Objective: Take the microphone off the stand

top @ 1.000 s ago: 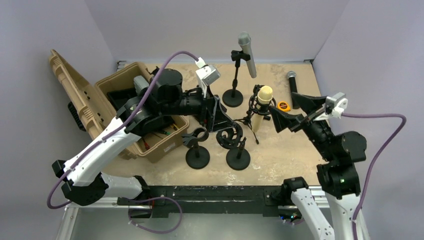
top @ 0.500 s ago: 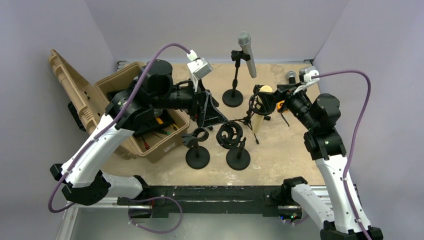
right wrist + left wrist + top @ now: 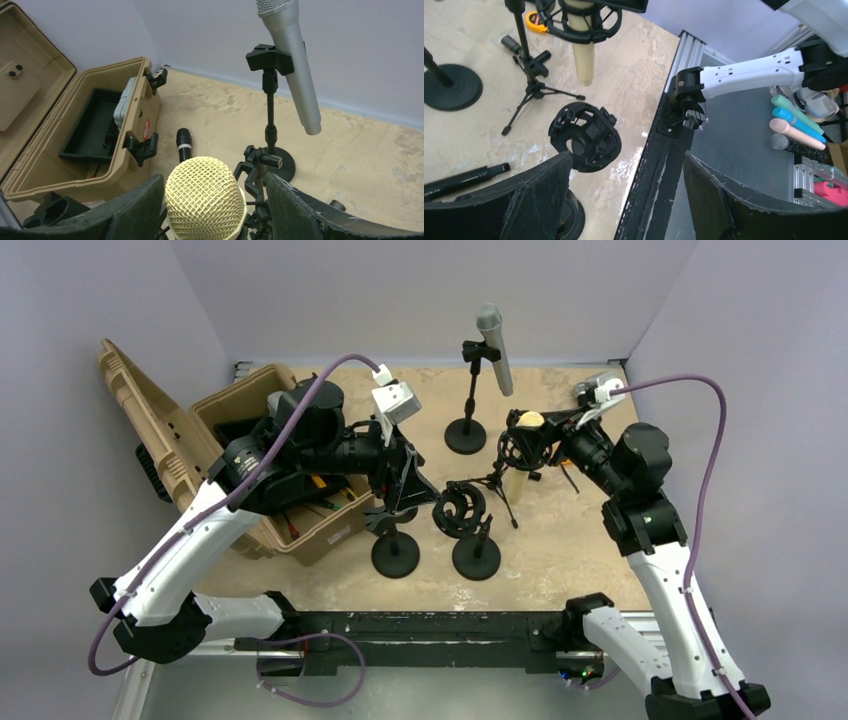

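Note:
A cream microphone with a gold mesh head [image 3: 527,423] hangs in a black shock mount [image 3: 520,450] on a small tripod stand [image 3: 497,485]. My right gripper [image 3: 535,430] is open with a finger on each side of the head [image 3: 205,197]. The left finger is very close to the mesh and the right finger [image 3: 300,210] stands apart from it. My left gripper [image 3: 418,490] is open and empty, above the empty stands. Its wrist view [image 3: 626,156] shows the microphone's body [image 3: 584,65] and the tripod [image 3: 531,65].
A silver microphone [image 3: 495,350] sits clipped on a tall round-base stand [image 3: 466,435] behind. An empty shock mount stand [image 3: 462,508] and an empty clip stand [image 3: 396,552] stand in front. An open tan case [image 3: 250,440] is at the left.
My right gripper has swung in from the right and now straddles the cream microphone's head. My left gripper has moved a little down and toward the empty stands.

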Motion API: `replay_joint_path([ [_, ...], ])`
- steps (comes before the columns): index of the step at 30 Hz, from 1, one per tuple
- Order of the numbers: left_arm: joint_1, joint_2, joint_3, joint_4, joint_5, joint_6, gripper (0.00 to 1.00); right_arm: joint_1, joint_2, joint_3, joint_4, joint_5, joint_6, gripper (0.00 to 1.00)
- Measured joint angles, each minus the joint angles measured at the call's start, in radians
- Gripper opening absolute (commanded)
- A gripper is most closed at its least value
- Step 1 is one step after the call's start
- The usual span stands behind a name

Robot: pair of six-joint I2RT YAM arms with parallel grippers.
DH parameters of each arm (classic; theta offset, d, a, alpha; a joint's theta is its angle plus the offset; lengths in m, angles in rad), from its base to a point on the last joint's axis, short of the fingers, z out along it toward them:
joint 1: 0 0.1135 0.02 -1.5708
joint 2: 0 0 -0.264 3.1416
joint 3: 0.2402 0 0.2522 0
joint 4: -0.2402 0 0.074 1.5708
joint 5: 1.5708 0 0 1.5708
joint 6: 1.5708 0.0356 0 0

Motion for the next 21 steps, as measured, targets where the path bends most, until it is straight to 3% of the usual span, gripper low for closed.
replay_joint_path([
  [7, 0.019, -0.014, -0.080, 0.028, -0.002, 0.006, 0.80, 0.033, 0.028, 0.000, 0.001, -0.013, -0.007, 0.30],
  [14, 0.019, -0.022, -0.103, 0.039, -0.003, 0.014, 0.80, 0.050, 0.060, 0.059, -0.007, -0.012, -0.003, 0.03],
  [21, 0.019, -0.027, -0.115, 0.053, -0.003, 0.023, 0.80, 0.051, 0.113, 0.216, -0.015, 0.003, 0.000, 0.00],
])
